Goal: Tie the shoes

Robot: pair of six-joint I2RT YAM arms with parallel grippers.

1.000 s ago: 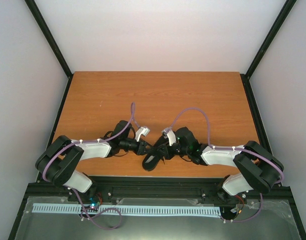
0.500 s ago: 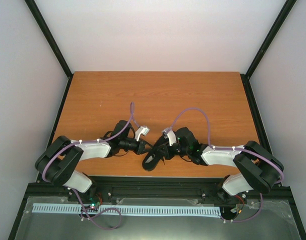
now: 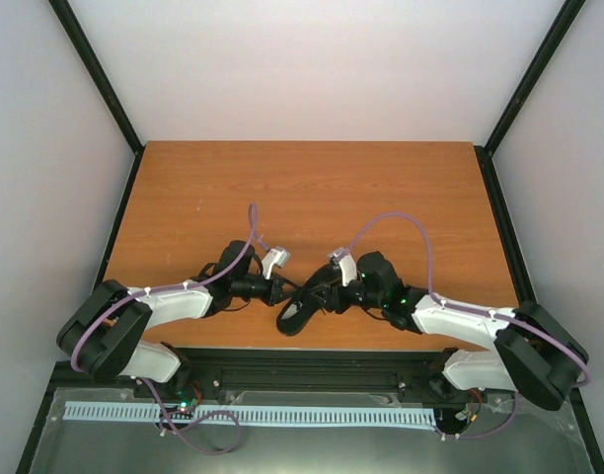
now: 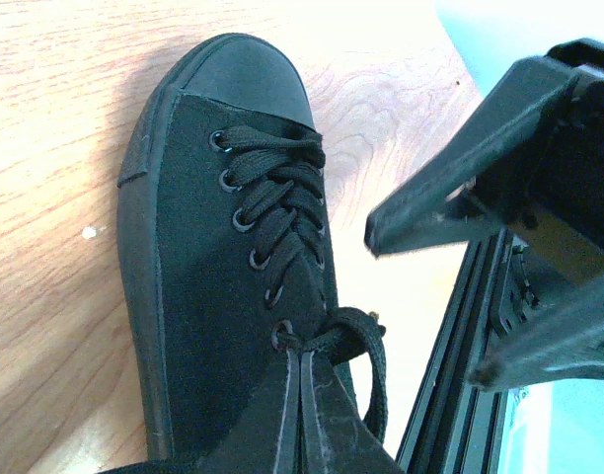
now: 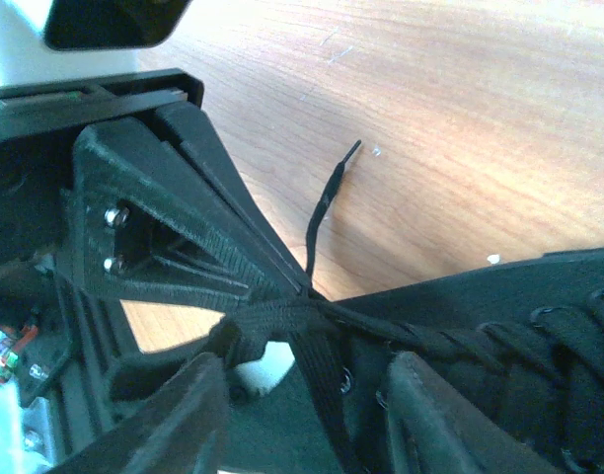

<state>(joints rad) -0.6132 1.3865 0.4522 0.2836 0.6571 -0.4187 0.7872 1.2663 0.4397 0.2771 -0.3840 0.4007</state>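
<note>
black sneaker (image 3: 298,316) sits at the near edge of the worktop (image 3: 312,188), between both arms so each can reach its laces (image 4: 282,197). left gripper (image 4: 300,365) is pinched closed on the laces by the top eyelets, probably to hold a strand taut. right gripper (image 5: 304,370) is spread, fingers either side of that stretched strand, seemingly lined up to take it.

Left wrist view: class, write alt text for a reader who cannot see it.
A black sneaker lies on a wooden table, toe pointing away, laces threaded. The left tool pinches the laces at the bottom edge; the right tool stands open beside it.
</note>
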